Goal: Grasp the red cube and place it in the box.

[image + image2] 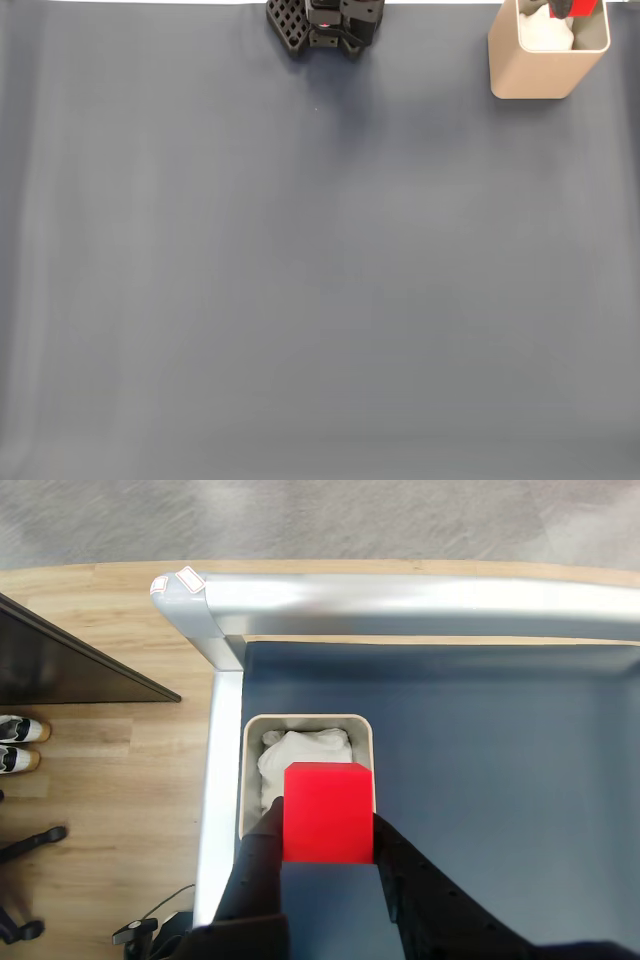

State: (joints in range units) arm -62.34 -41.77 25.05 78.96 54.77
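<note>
In the wrist view my gripper (328, 832) is shut on the red cube (328, 810), one black finger on each side of it. The cube hangs above the near rim of the box (250, 742), a beige rounded-square container with white crumpled material (300, 755) inside. In the fixed view the box (540, 70) stands at the top right corner of the mat, and a bit of the red cube (585, 8) shows over its mouth at the frame's top edge. The gripper itself is mostly cut off there.
Another black gripper (325, 25) sits at the top centre of the dark blue-grey mat (300, 280). In the wrist view a silver table frame (400, 595) borders the mat, with wooden floor (100, 780) beyond it.
</note>
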